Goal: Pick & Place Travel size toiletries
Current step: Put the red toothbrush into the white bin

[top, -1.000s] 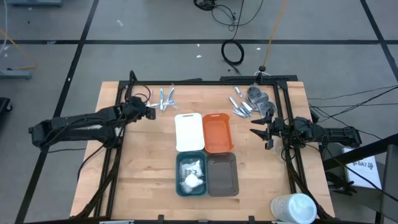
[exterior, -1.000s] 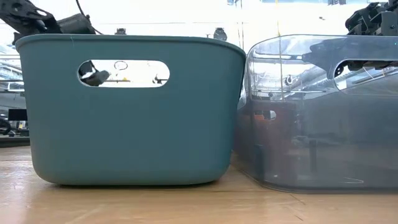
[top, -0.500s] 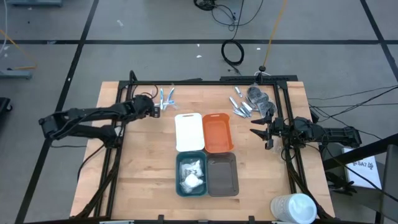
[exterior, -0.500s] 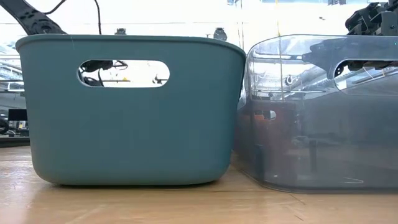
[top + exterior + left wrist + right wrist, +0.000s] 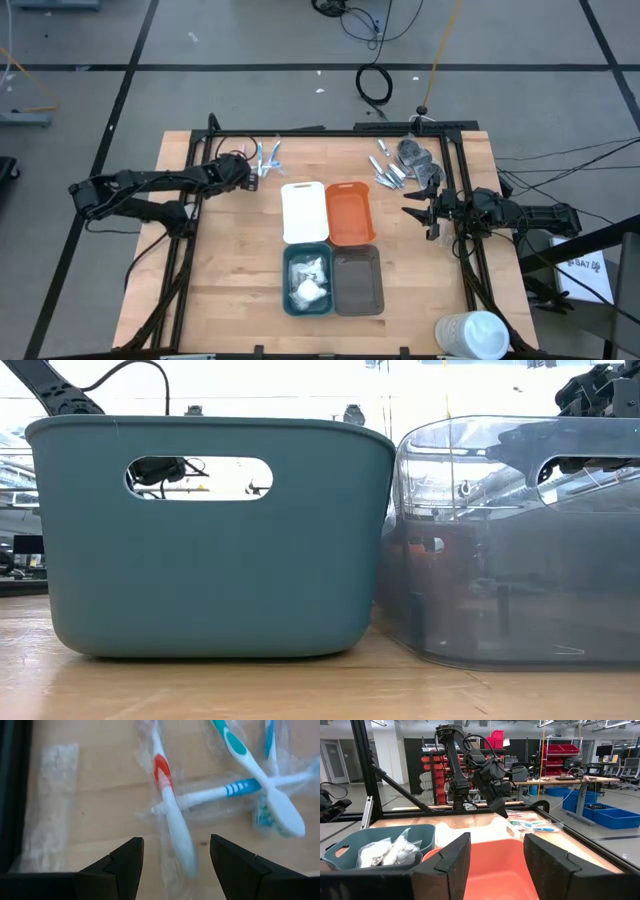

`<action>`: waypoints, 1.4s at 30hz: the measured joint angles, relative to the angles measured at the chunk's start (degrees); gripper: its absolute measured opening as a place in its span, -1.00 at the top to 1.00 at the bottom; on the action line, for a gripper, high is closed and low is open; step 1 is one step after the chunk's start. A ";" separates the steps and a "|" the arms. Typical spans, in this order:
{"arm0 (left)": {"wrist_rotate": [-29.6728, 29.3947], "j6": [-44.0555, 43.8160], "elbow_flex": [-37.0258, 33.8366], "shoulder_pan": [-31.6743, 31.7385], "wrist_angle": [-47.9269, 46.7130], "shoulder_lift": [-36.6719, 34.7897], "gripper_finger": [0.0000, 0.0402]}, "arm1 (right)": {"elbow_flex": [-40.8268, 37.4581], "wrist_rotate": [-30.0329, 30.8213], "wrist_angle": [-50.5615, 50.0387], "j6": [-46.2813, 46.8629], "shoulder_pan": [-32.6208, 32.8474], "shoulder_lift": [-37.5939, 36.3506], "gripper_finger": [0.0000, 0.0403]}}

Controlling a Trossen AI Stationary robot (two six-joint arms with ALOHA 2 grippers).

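Observation:
Several clear-wrapped toothbrushes (image 5: 266, 157) lie flat on the table near its far left. In the left wrist view, a red-and-white one (image 5: 170, 815) lies nearest and blue ones (image 5: 260, 785) cross each other beyond it. My left gripper (image 5: 172, 865) (image 5: 250, 171) is open and tipped down just over them. Its fingertips stand on either side of the red-and-white toothbrush's handle without touching it. White sachets (image 5: 308, 278) lie in the teal tray (image 5: 288, 300). My right gripper (image 5: 418, 207) (image 5: 495, 865) waits open at the table's right side.
White (image 5: 303, 212), orange (image 5: 350, 212), teal and grey (image 5: 358, 281) trays stand together mid-table. Silver pieces (image 5: 388, 170) and dark grey pieces (image 5: 415, 158) lie at the far right. A big white cup (image 5: 472, 333) stands at the near right corner. A black frame rail (image 5: 12, 795) runs beside the toothbrushes.
My left gripper has gone down and toward the table's right and far edge, nearing the wrapped toothbrushes and tipping further down. It has stayed open.

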 joint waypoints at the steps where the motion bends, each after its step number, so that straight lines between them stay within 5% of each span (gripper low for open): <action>1: -0.68 0.05 0.00 0.00 0.15 0.00 -0.12 | 0.02 0.00 -0.01 0.01 0.01 0.00 0.13; 17: -2.90 0.29 0.00 0.00 1.69 0.00 -0.10 | 0.02 0.00 0.00 0.00 0.02 0.00 0.14; 29: -2.87 0.25 0.00 0.00 1.38 0.00 0.56 | 0.02 0.00 -0.01 0.02 0.00 0.00 0.13; 42: -2.98 4.03 0.00 0.00 1.37 -0.53 0.96 | 0.01 0.00 -0.01 0.02 0.00 -0.01 0.13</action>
